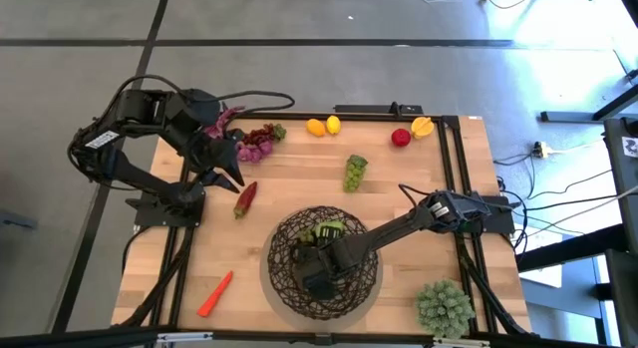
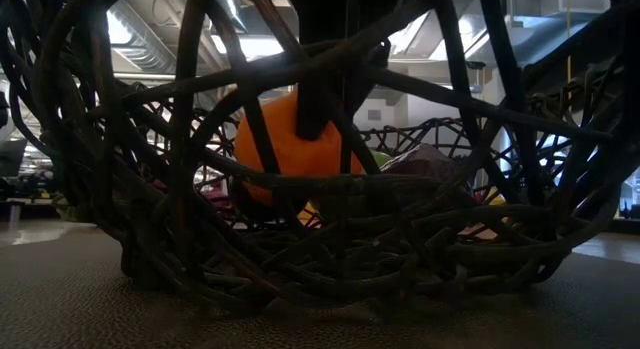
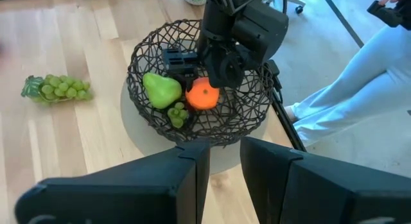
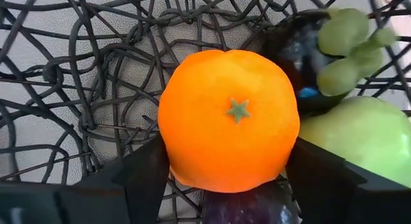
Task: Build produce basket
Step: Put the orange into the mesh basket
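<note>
The right gripper [image 1: 321, 271] is down inside the basket [image 1: 284, 238], its jaws spread on either side of the orange [image 4: 228, 118], just beside its flanks; whether they touch it, I cannot tell. The orange sits on the woven floor of the basket, next to a green pear [image 3: 160, 89] and a small green grape cluster [image 3: 177, 113], with something dark purple [image 4: 247, 208] just below it. The basket itself stands near the front middle of the table [image 1: 179, 288].

Out on the wood lie a green grape bunch [image 1: 354, 172], two lemons [image 1: 324, 126], a red apple [image 1: 400, 138], purple grapes [image 1: 257, 142], a red pepper [image 1: 244, 198] and a carrot [image 1: 214, 293]. A pale green spiky plant [image 1: 444, 306] sits at the front right corner.

The left gripper [image 1: 227, 172] hangs over the left side of the table just beside the red pepper, jaws narrowly apart, holding nothing.
</note>
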Action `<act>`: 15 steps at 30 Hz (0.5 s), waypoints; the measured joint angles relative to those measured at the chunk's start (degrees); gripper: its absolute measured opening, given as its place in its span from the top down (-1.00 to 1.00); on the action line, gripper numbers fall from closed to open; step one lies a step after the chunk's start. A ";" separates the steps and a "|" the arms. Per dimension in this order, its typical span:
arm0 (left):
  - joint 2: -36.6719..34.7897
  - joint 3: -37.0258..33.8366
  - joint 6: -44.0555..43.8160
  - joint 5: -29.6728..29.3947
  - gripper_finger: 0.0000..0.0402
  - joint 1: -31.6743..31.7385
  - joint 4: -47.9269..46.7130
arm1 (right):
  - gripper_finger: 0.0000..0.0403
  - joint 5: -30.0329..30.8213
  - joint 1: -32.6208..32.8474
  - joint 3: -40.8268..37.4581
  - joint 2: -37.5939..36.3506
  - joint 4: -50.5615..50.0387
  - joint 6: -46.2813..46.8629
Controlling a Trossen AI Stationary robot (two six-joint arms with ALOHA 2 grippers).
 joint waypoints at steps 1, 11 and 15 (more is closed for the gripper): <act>0.01 0.00 -0.01 0.00 0.62 0.00 -0.01 | -0.34 -0.21 0.00 0.00 0.36 -0.05 -0.27; 0.02 0.00 -0.41 -0.02 0.62 0.02 -0.02 | -0.30 -1.08 -0.02 -0.02 1.68 0.14 -0.41; 0.01 0.00 -0.41 -0.02 0.62 0.00 -0.02 | -0.32 -2.79 -0.44 -0.02 1.67 -0.10 2.42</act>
